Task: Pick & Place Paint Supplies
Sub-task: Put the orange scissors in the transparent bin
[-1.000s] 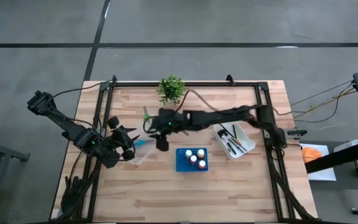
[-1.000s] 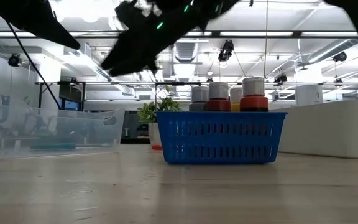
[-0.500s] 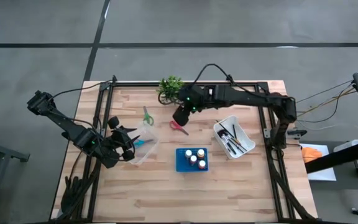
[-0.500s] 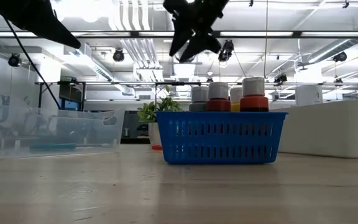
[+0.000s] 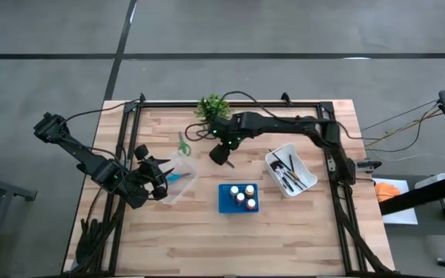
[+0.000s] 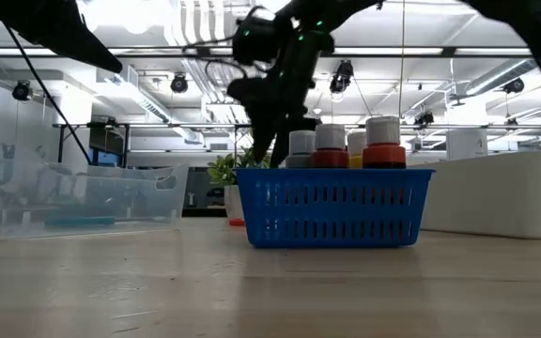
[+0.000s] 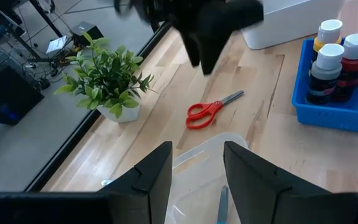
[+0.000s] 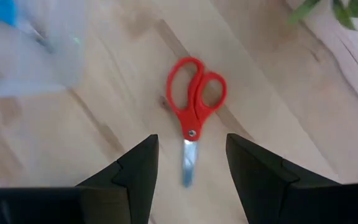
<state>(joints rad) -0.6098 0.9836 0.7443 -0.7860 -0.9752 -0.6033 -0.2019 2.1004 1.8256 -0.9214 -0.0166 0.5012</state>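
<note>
— Right hand [image 5: 219, 154] has swung back over the table and now hangs above the red scissors [image 8: 194, 102], fingers apart, empty.
— And those scissors?
— Flat on the table [image 5: 168, 239], between plant [image 5: 213, 110] and blue basket [image 5: 238, 198]. Left hand [image 5: 161, 176], open, waits over the clear bin [image 5: 178, 185]. Likely the next pick

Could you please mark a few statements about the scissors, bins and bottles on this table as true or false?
1. The red scissors lie flat on the table. True.
2. The right gripper holds the red scissors. False: it hangs over them, jaws open, not touching.
3. The paint bottles stand in a blue basket. True.
4. The white bin holds the plant. False: it holds brushes; the plant stands at the table's far edge.
5. The green scissors lie in the blue basket. False: they lie on the table.
</note>
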